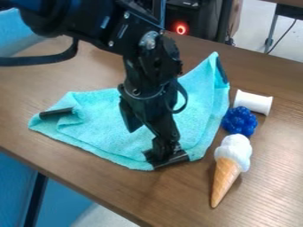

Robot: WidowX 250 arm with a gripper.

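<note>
The turquoise cloth (103, 128) lies beside the toy ice-cream cone (227, 170), the gripper (166, 158) raised over its front middle part, whether spread or pinching I cannot tell, so securing the cloth calls for moving down first

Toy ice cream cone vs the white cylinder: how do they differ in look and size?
- Colour: the ice cream cone is white over tan; the cylinder is all white.
- Shape: the cone tapers to a point; the cylinder doesn't.
- Size: the cone is longer, the cylinder shorter.
Shared: both lie on the table.
</note>
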